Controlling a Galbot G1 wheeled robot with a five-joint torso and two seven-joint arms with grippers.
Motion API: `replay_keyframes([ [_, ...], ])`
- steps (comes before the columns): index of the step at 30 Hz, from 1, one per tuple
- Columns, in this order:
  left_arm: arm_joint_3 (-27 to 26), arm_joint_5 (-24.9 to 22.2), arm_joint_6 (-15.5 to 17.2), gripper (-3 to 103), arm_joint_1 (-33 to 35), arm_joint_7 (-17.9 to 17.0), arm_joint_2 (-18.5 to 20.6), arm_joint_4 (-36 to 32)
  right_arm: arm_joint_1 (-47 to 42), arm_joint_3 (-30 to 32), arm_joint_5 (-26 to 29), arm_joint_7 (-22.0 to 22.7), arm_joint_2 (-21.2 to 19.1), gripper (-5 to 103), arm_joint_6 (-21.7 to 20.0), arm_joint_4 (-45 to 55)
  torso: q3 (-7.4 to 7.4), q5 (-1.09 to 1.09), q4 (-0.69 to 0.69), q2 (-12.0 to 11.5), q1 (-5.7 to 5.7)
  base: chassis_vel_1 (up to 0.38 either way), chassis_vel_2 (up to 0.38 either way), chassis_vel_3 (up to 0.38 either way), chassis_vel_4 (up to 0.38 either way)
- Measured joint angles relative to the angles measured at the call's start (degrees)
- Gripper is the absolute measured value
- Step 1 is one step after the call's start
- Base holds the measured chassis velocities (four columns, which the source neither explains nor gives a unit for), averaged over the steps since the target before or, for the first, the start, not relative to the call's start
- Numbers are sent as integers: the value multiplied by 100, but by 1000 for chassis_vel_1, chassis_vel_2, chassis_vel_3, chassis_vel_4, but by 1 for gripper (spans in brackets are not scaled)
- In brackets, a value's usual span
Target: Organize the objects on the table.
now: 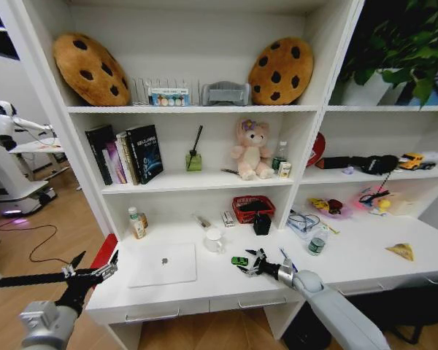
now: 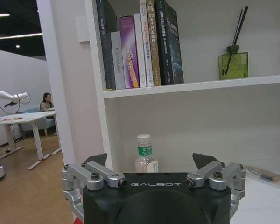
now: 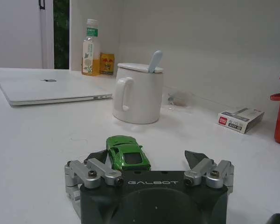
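Green toy car (image 3: 127,152): on the white table (image 1: 350,266), lower centre of the head view. Right end effector (image 3: 147,159): fingers apart, car off-centre toward one finger; recentre before closing. Left end effector (image 1: 95,265): fingers apart, lower left, idle.

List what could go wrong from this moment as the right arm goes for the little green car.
1. The green car sits toward one finger of the open right pincer, not centred; closing may likely push or roll it away instead of gripping it.
2. The white mug stands just beyond the car, so overshooting forward might bump it.
3. The left pincer hovers open off the desk's end, near the laptop.
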Motion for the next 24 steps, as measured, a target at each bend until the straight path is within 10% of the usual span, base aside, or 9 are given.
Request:
replay_keyframes([
  [14, 0, 0, 0, 100, 0, 0, 0, 0, -227, 115, 58, -233, 3, 38, 13, 252, 3, 6, 1, -2, 1, 0, 0, 0, 0],
  [24, 0, 0, 0, 100, 0, 0, 0, 0, -390, 410, 366, -216, -275, 37, -181, 978, 4, 6, 0, -4, 2, 0, 0, 0, 0],
])
